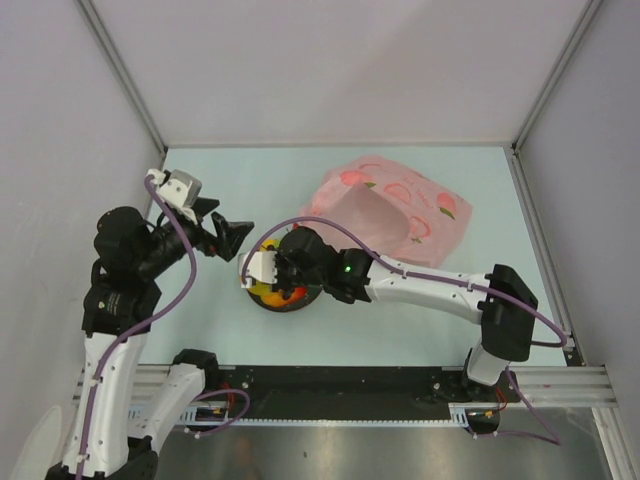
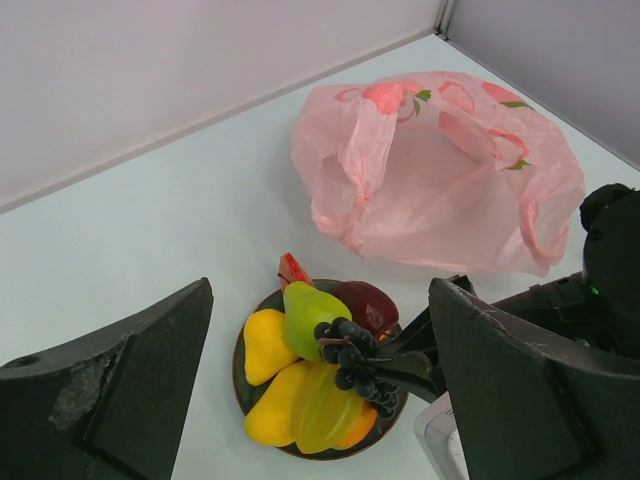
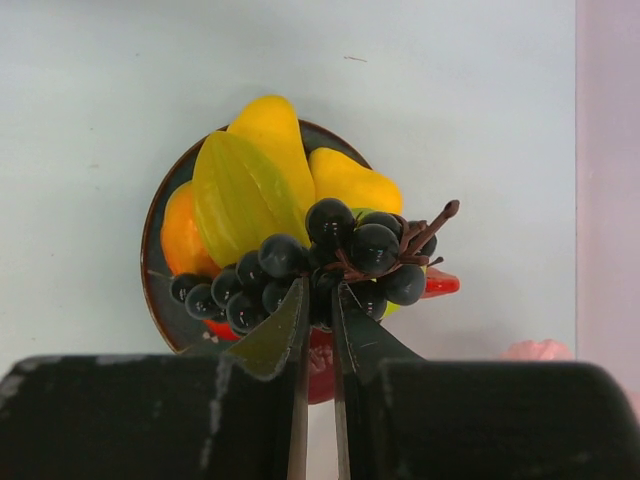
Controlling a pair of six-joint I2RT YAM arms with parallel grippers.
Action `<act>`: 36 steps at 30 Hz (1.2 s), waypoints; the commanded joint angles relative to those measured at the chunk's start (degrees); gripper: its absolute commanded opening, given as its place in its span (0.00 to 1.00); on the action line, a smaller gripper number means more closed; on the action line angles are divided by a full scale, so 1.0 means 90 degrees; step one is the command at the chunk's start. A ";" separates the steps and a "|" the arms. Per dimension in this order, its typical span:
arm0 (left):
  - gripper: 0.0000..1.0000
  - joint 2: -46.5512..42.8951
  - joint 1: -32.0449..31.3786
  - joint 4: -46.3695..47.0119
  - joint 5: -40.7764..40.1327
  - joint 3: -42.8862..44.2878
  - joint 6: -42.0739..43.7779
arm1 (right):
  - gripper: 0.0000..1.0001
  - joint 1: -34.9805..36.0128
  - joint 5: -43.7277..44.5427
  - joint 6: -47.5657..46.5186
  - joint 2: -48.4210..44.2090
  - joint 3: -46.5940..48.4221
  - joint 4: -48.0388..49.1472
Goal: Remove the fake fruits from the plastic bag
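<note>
The pink plastic bag (image 1: 390, 205) lies open and slack at the back right of the table; it also shows in the left wrist view (image 2: 440, 170). A dark round plate (image 1: 268, 301) in front of it holds the fake fruits: green pear (image 2: 310, 312), yellow mango shapes (image 2: 265, 345), a yellow-green ribbed fruit (image 3: 240, 200), a dark red piece (image 2: 368, 305) and a watermelon slice (image 2: 293, 270). My right gripper (image 3: 318, 295) is shut on the dark purple grapes (image 3: 340, 255), right on top of the pile. My left gripper (image 1: 232, 238) is open and empty, just left of the plate.
The plate's rim (image 3: 160, 300) sits on the pale table, a short way in front of the bag's mouth. Grey walls close the table at the back and sides. The right arm (image 1: 420, 285) stretches across from the right base.
</note>
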 commanded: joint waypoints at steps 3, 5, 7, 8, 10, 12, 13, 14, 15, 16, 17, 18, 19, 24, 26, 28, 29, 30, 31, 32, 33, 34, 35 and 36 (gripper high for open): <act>0.94 0.0014 0.0067 0.0370 0.0284 -0.0091 -0.0149 | 0.00 0.0034 0.0300 -0.0305 0.0090 0.0268 0.0417; 0.94 0.0004 0.0067 0.0379 0.0323 -0.0091 -0.0149 | 0.00 0.0034 0.0329 -0.0334 0.0041 0.0268 0.0369; 0.94 -0.0005 0.0067 0.0379 0.0342 -0.0101 -0.0149 | 0.00 0.0034 0.0349 -0.0403 -0.0037 0.0287 0.0310; 0.94 -0.0006 0.0067 0.0379 0.0352 -0.0111 -0.0149 | 0.00 0.0043 0.0368 -0.0422 -0.0066 0.0297 0.0252; 0.94 -0.0015 0.0067 0.0379 0.0362 -0.0140 -0.0149 | 0.00 0.0043 0.0446 -0.0500 -0.0115 0.0356 0.0183; 0.94 -0.0044 0.0067 0.0418 0.0381 -0.0150 -0.0304 | 0.00 0.0034 0.0553 -0.0549 -0.0125 0.0414 0.0086; 0.94 -0.0035 0.0067 0.0428 0.0391 -0.0188 -0.0325 | 0.00 0.0024 0.0593 -0.0540 -0.0125 0.0424 0.0046; 0.94 -0.0044 0.0067 0.0467 0.0411 -0.0189 -0.0335 | 0.00 -0.0015 0.0622 -0.0530 -0.0135 0.0424 0.0017; 0.94 -0.0045 0.0067 0.0487 0.0430 -0.0198 -0.0373 | 0.00 -0.0044 0.0632 -0.0510 -0.0145 0.0434 -0.0003; 0.94 -0.0054 0.0067 0.0506 0.0440 -0.0199 -0.0383 | 0.00 -0.0074 0.0651 -0.0452 -0.0135 0.0434 -0.0022; 0.94 -0.0054 0.0058 0.0516 0.0440 -0.0199 -0.0403 | 0.00 -0.0142 0.0671 -0.0442 -0.0125 0.0434 -0.0032; 0.94 -0.0045 0.0067 0.0507 0.0450 -0.0208 -0.0403 | 0.00 -0.0181 0.0729 -0.0413 -0.0135 0.0424 -0.0032; 0.94 -0.0045 0.0058 0.0506 0.0460 -0.0199 -0.0403 | 0.00 -0.0220 0.0730 -0.0345 -0.0125 0.0434 -0.0022; 0.94 -0.0044 0.0067 0.0526 0.0479 -0.0208 -0.0432 | 0.00 -0.0454 0.0720 -0.0276 -0.0096 0.0463 0.0075; 0.94 -0.0006 0.0067 0.0536 0.0499 -0.0218 -0.0452 | 0.00 -0.0484 0.0720 -0.0286 -0.0086 0.0473 0.0104; 0.94 0.0004 0.0067 0.0555 0.0508 -0.0208 -0.0452 | 0.00 -0.0494 0.0710 -0.0286 -0.0067 0.0473 0.0144; 0.94 0.0024 0.0067 0.0565 0.0509 -0.0199 -0.0462 | 0.00 -0.0503 0.0730 -0.0286 -0.0047 0.0473 0.0173; 0.94 0.0033 0.0067 0.0575 0.0518 -0.0199 -0.0462 | 0.00 -0.0513 0.0730 -0.0286 -0.0037 0.0492 0.0192; 0.94 0.0043 0.0067 0.0565 0.0518 -0.0199 -0.0462 | 0.00 -0.0523 0.0730 -0.0286 -0.0008 0.0493 0.0212; 0.94 0.0063 0.0067 0.0575 0.0518 -0.0199 -0.0471 | 0.00 -0.0533 0.0730 -0.0286 0.0002 0.0493 0.0231; 0.94 0.0063 0.0067 0.0584 0.0528 -0.0199 -0.0481 | 0.00 -0.0533 0.0720 -0.0276 0.0031 0.0483 0.0251; 0.94 0.0063 0.0067 0.0594 0.0538 -0.0208 -0.0481 | 0.00 -0.0533 0.0730 -0.0276 0.0060 0.0492 0.0261; 0.94 0.0053 0.0058 0.0585 0.0538 -0.0208 -0.0481 | 0.00 -0.0533 0.0701 -0.0256 0.0070 0.0483 0.0271; 0.94 0.0063 0.0067 0.0585 0.0548 -0.0218 -0.0481 | 0.00 -0.0523 0.0691 -0.0218 0.0080 0.0492 0.0261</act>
